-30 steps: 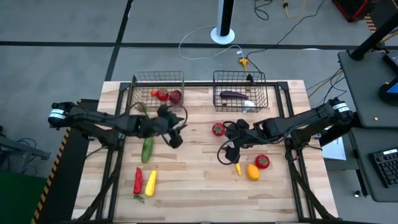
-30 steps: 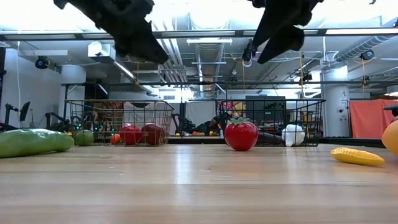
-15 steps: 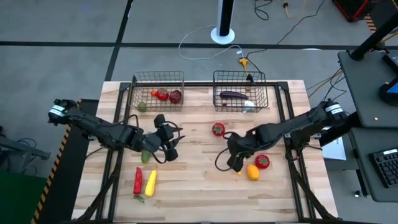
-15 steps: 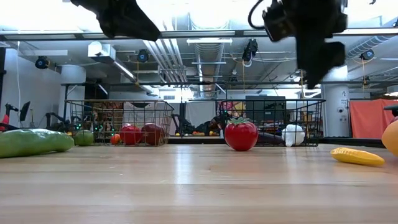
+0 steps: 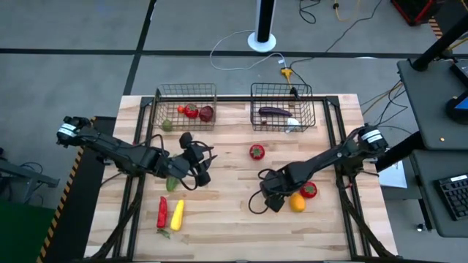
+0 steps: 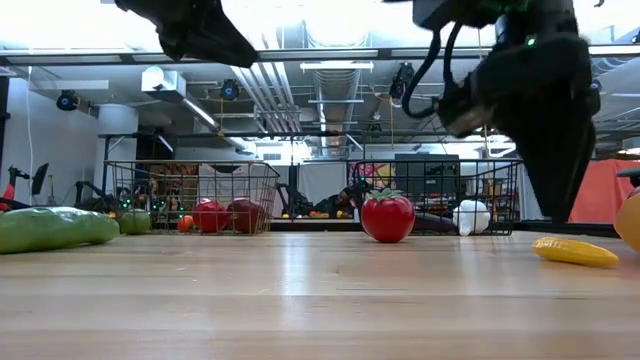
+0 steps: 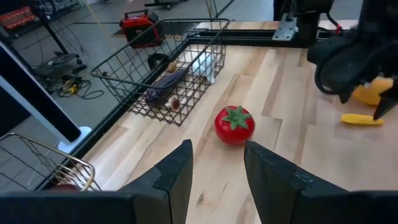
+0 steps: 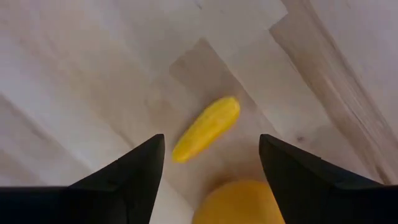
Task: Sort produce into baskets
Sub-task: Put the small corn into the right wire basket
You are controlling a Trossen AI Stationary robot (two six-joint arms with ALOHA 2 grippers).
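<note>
My right gripper is open and points down over a small long yellow piece, which lies on the table ahead of its fingers, next to an orange round fruit and a red tomato. In the low view the right gripper stands just above the yellow piece. My left gripper is open and empty above the table's middle left, beside a green cucumber. Another red tomato stands on the table's middle.
The left wire basket holds red and dark-red round pieces. The right basket holds a purple eggplant and a white piece. A red pepper and a long yellow piece lie near the front left.
My right gripper has gone toward the table's near edge and down, tipping to point down over the small yellow piece. My left gripper has gone a little toward the near edge, then kept still. No produce has moved.
</note>
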